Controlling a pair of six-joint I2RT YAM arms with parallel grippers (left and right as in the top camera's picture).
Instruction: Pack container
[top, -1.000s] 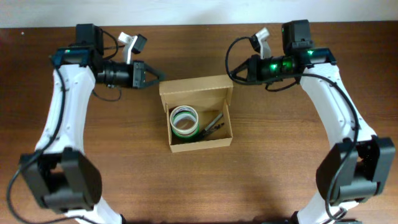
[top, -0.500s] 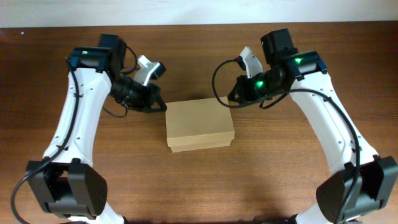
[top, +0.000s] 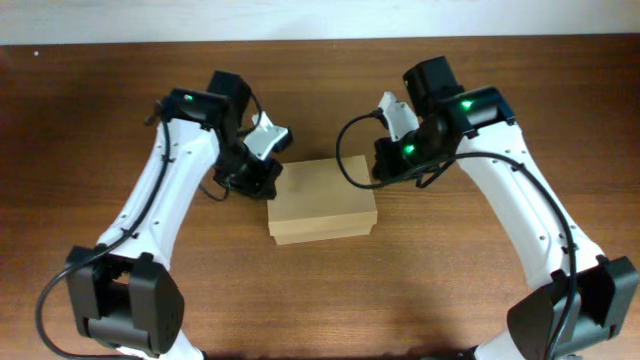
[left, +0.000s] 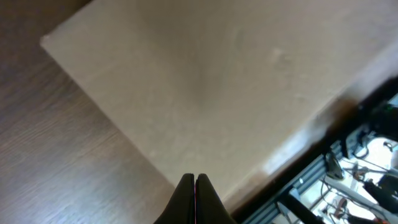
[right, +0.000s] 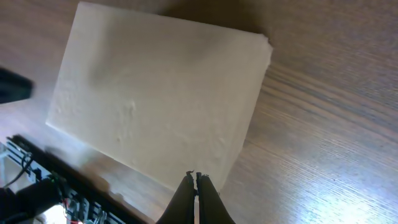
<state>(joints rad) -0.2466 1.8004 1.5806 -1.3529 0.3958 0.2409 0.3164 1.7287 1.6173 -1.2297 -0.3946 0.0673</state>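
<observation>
Brown wooden table (top: 320, 300) (lidded container (top: 322, 200) centred)

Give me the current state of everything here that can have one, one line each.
box: closed, top flat, resting on the table; inside hidden.
left hand: shut, fingertips together, holding nothing, over the box top.
right hand: shut, fingertips together, holding nothing, at the box's edge.
</observation>
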